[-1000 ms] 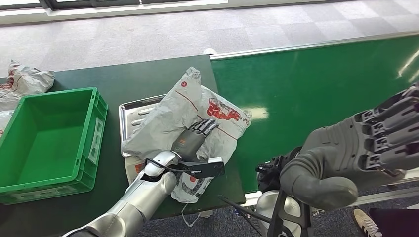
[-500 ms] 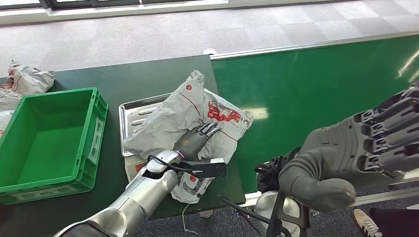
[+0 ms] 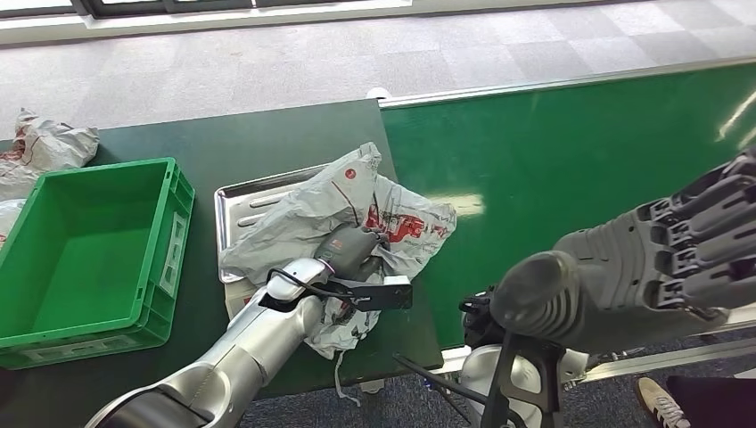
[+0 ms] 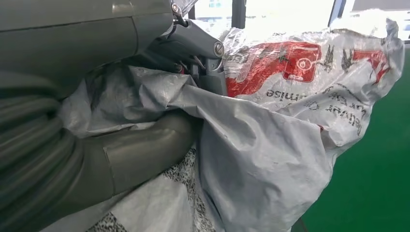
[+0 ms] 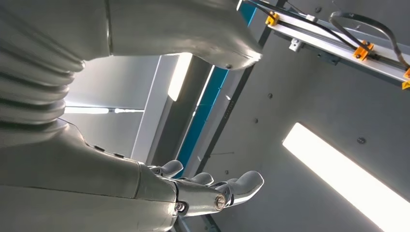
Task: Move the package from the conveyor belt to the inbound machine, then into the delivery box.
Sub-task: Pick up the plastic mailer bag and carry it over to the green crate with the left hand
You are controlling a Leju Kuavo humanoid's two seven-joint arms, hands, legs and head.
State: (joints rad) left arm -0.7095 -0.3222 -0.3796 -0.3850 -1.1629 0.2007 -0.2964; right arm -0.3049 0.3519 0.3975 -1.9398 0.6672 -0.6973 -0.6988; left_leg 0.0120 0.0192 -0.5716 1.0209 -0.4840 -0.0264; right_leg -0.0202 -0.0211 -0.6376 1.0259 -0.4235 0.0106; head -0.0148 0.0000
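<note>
Left hand sunk into the crumpled grey package, fingers curled into the plastic film and gripping a fold of it, thumb wrapped under. Seen again up close from the left wrist: left hand buried in grey wrinkles, package printed with red blocks and dark lettering bulging around the fingers. Package lying across the metal tray, covering most of it, only its string hanging over the near edge of the dark green surface, the far corner peaked up toward the conveyor belt. Tray sitting on the surface just beside the belt's left end, between the belt and the green crate. Crate standing just to the left of the tray, open top up. More grey bagged parcels heaped at the far left edge of the surface, beyond the crate. Right hand raised close to the head camera over the belt's near edge, well apart from the package, holding nothing, fingers extended side by side, thumb sticking out toward the left. From the right wrist, right hand turned up toward ceiling lights, fingers loosely stretched and only slightly bent. A shoe on the floor at the lower right corner.
</note>
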